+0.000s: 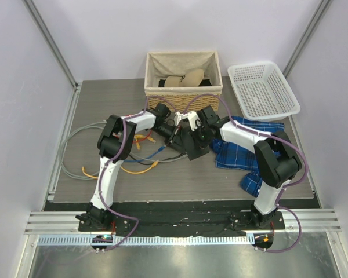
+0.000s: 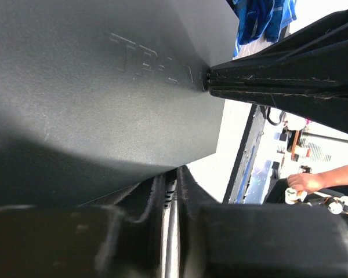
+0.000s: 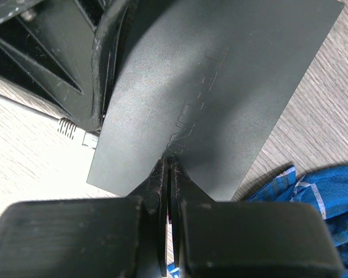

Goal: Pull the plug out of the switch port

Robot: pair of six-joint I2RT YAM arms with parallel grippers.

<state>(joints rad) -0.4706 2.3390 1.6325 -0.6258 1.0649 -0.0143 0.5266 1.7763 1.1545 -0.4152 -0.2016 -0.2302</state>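
The right gripper (image 3: pixel 168 165) has its two fingers pressed together. In the right wrist view, at lower centre, their tips rest against the flat face of the switch (image 3: pixel 220 87), right at its raised lettering. They press on that face rather than pinching around the box. The switch is a flat black box that fills the middle and upper right of this view, stretching up and away from the fingertips.

At the switch's left edge, in the middle left of the frame, a small clear plug (image 3: pixel 88 139) with a grey ribbed collar sits against the box. The left gripper (image 3: pixel 98 69) stands just above the plug, close beside that same edge.

In the left wrist view the left gripper's fingers (image 2: pixel 151 197) are at the bottom centre, nearly together, with a thin pale strip in the narrow gap between them. Whether they actually clamp it cannot be told. The switch's dark face fills the upper left of this view, and the right gripper's closed tips meet it from the right.

Seen from overhead, both grippers meet over the switch at the centre of the grey wood table (image 1: pixel 185 179). A blue plaid cloth (image 1: pixel 243 150) lies just to the right and loose cables (image 1: pixel 104 156) to the left. A wicker basket (image 1: pixel 184 87) and a white plastic basket (image 1: pixel 263 90) stand along the far edge.
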